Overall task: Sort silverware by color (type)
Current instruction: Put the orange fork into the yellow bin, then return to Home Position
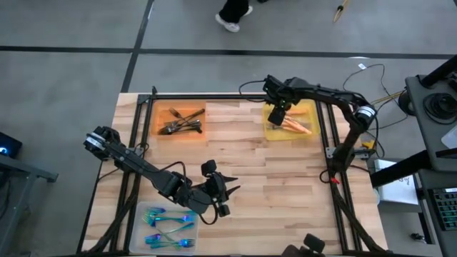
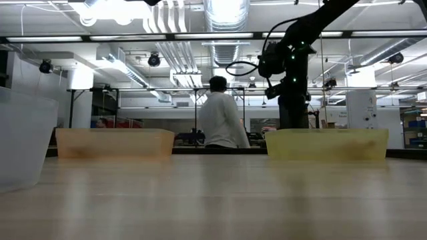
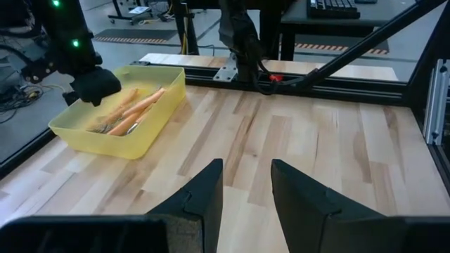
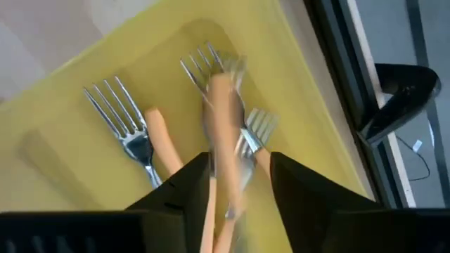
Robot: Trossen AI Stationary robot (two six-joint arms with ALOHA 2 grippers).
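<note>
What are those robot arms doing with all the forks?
They are sorting forks by kind into trays. The right tool is over the yellow tray, open, with an orange fork between its fingers, seemingly dropping onto the other orange forks. The grey forks lie in the orange tray and the blue forks in the clear tray. The left tool waits open over bare table.

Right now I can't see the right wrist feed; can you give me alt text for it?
The right gripper hangs open over the yellow tray, with a blurred orange-handled fork between its fingers. At least three more orange-handled forks lie in the tray below.
</note>
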